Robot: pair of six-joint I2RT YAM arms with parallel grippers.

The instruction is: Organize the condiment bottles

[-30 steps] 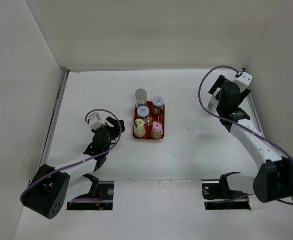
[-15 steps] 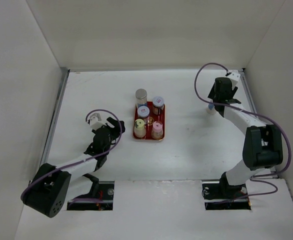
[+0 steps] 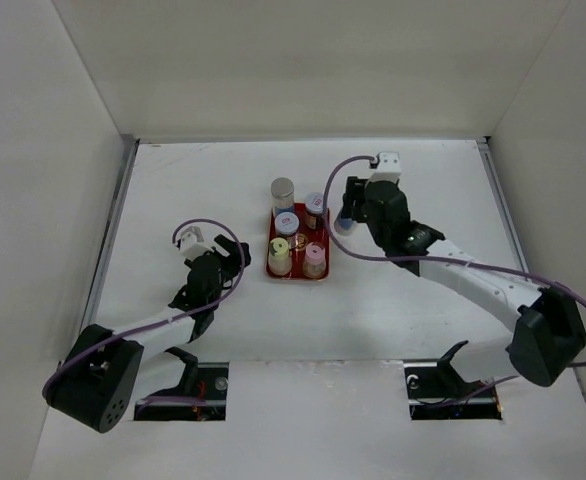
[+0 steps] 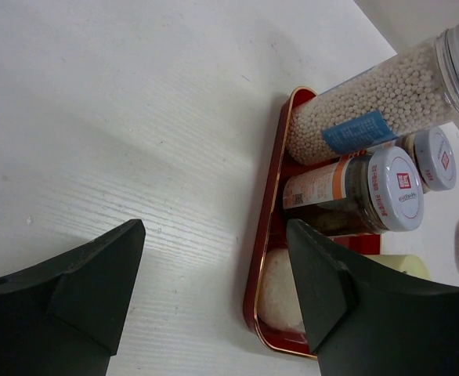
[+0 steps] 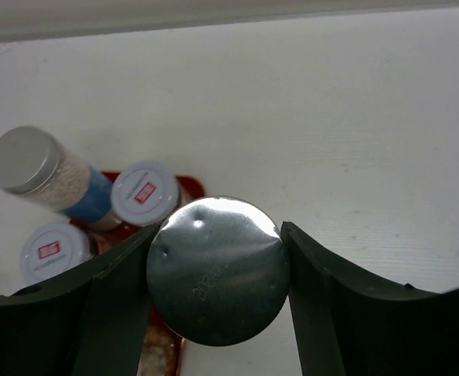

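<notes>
The right claw (image 5: 218,301) grips a silver-capped bottle (image 5: 214,270), seemingly upright, just right of the red tray's (image 3: 297,277) far-right corner, so the tray lies leftward; the left claw (image 4: 214,282) hangs released, near-left of it.

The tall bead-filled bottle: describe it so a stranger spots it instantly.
Find the red tray in the middle of the table. The tall bottle stands at its far left corner. Unlike the shorter white-lidded jars beside it, it has a plain grey metal cap and a blue label.
</notes>
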